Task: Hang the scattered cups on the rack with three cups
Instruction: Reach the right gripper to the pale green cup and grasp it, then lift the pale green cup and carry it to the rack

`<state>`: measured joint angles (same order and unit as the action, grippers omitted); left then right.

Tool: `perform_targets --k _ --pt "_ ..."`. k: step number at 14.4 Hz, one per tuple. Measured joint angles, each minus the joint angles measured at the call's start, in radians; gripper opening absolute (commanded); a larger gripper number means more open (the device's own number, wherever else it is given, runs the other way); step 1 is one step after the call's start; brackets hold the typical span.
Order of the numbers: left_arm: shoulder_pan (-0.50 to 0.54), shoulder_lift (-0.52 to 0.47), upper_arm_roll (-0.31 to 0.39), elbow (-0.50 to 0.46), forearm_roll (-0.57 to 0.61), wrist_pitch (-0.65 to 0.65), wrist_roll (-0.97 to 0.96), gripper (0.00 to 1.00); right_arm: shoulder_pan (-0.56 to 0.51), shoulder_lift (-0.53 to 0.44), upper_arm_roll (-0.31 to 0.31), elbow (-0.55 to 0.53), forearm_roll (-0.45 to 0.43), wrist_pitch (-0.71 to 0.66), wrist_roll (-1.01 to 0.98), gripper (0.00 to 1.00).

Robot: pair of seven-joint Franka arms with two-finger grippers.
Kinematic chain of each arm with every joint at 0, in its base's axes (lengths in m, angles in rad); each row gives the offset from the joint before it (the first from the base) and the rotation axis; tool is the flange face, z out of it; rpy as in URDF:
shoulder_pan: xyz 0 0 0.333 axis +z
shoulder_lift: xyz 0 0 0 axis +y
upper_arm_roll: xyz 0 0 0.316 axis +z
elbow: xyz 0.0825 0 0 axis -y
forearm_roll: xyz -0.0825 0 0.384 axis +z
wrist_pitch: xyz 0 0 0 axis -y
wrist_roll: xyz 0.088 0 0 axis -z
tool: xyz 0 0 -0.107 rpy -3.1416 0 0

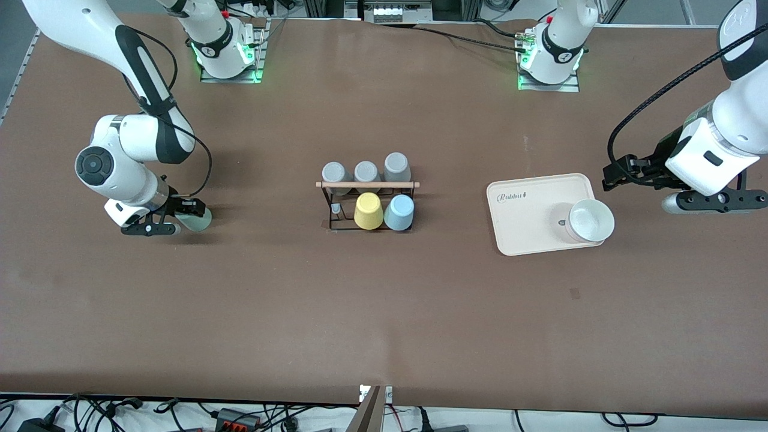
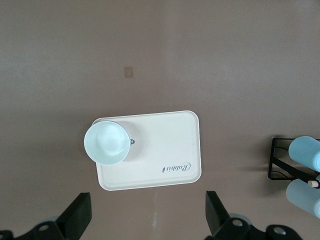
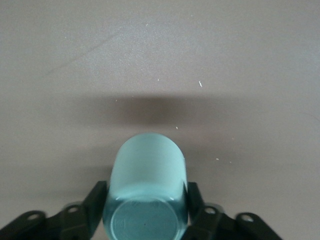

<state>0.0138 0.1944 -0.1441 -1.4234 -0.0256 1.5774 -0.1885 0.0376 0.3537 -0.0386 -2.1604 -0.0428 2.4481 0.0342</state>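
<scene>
The green cup (image 1: 200,220) is gripped between the fingers of the right gripper (image 1: 180,217), low at the right arm's end of the table; whether it rests on the tabletop or is just clear of it cannot be told. In the right wrist view the cup (image 3: 146,192) is seen clamped across its body near the flat base, with its long axis pointing away from the wrist and roughly level, not upright. The rack (image 1: 367,204) stands at the middle of the table, well apart from the cup, toward the left arm's end from it. Five cups are already hung there: three grey ones along the row farther from the front camera, and a yellow cup (image 1: 368,210) and a blue cup (image 1: 399,212) in the nearer row. One bare peg (image 1: 336,209) is left in the nearer row, at the rack's end toward the right arm, beside the yellow cup. The coming move is judged to turn on this: the cup would have to be carried sideways to the rack and turned mouth-down over that peg. The right arm is the nearer one. The left gripper (image 2: 148,220) is spread open and empty, waiting beside the tray (image 1: 528,216) and its bowl (image 1: 591,219).
</scene>
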Motion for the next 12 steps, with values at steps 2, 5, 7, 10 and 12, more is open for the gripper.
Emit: perform_targets --k 2,5,7,10,12 --pt "0.000 0.000 0.000 0.000 0.000 0.000 0.000 1.00 0.003 -0.002 0.001 0.028 0.000 -0.050 0.003 0.23" --pt "0.001 0.000 0.000 0.000 0.000 0.000 0.000 1.00 0.004 -0.007 0.023 0.117 0.000 -0.170 0.003 0.23" --pt "0.001 0.000 -0.001 0.000 0.000 -0.001 0.000 1.00 0.005 -0.010 0.055 0.215 0.001 -0.271 0.003 0.23" --pt "0.001 0.000 -0.001 0.000 0.000 -0.002 0.000 1.00 0.007 -0.012 0.112 0.370 0.012 -0.403 0.005 0.23" --pt "0.001 0.000 -0.002 0.000 0.000 -0.004 0.000 1.00 0.012 -0.009 0.146 0.432 0.017 -0.437 0.005 0.23"
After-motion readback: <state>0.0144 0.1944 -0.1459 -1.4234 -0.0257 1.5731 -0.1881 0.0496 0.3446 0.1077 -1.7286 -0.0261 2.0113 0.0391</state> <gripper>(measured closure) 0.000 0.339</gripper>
